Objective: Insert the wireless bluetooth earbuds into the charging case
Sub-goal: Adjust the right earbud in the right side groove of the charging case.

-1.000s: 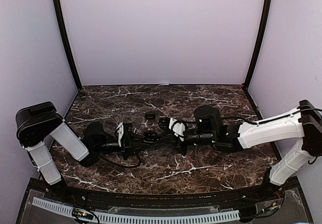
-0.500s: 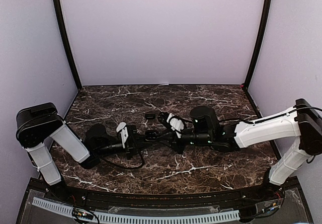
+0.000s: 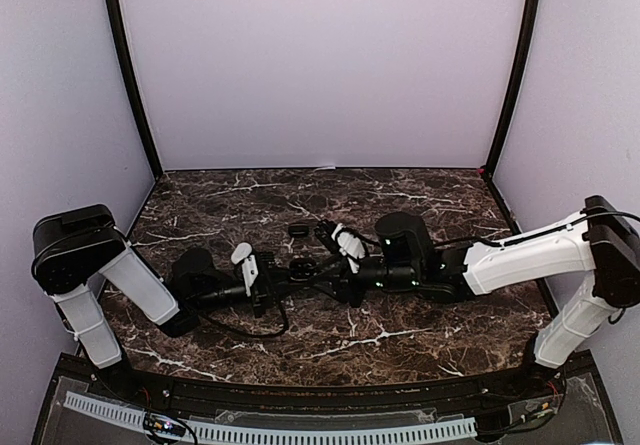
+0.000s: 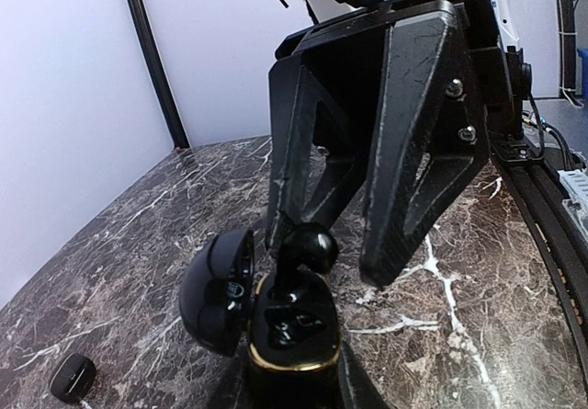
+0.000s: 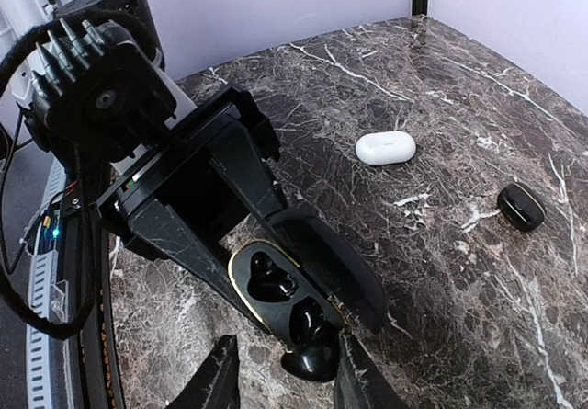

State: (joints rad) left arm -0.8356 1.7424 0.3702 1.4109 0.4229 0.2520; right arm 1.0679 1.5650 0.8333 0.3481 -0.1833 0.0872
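The right claw [image 3: 316, 262] and left claw [image 3: 288, 274] sit tip to tip from the top, too dark there for details.

Left wrist cam: a black earbud [image 4: 308, 244] hangs between the right claw's parted fingers, just above the open charging case [image 4: 289, 335].

Right wrist cam: the left claw is clamped on the case. The earbud sits loose between the right claw's tips, touching the case rim.

Robot test booth (lab-style enclosure), plain lilac walls [image 3: 320, 65], black corner posts [image 3: 128, 75], marble-look tabletop [image 3: 400, 190]

left wrist: charging case [image 4: 292, 331] base cut off at bottom edge | right wrist: right jaws below the tips cut off at bottom edge | top view: earbud [image 5: 308, 363] too small to make out at centre
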